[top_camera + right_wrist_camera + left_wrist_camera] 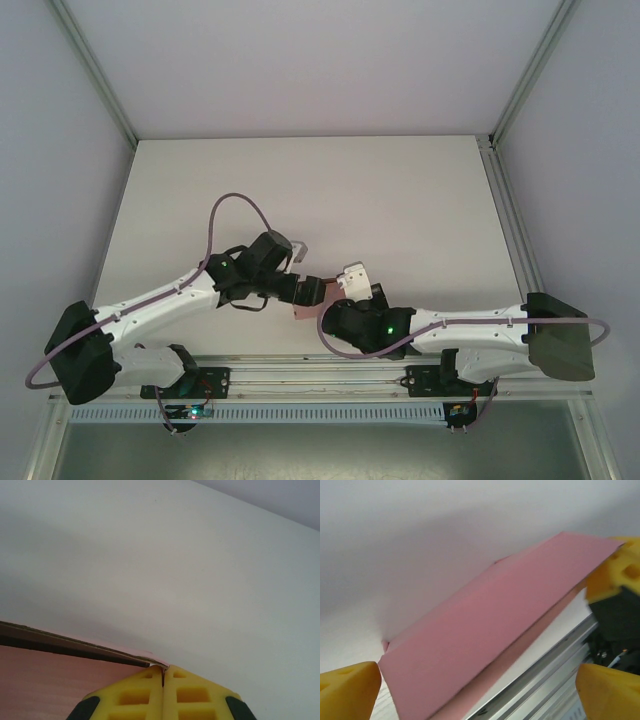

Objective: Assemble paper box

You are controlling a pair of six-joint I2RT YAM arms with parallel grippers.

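You have 1 paper box [485, 630]: your right gripper [163, 670] pinches its edge, your left gripper [479, 686] is spread wide.

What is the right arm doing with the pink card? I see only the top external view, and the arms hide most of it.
Observer: In the right wrist view, the right jaws are shut on an edge of the paper box, pinching it at their tips.
Operator: And the left jaws?
Observer: In the left wrist view they are wide open, with a yellow fingertip at each lower corner.
Operator: Is the sheet flat?
Observer: No. One panel rises at a slant, and a second pink layer lies under it.
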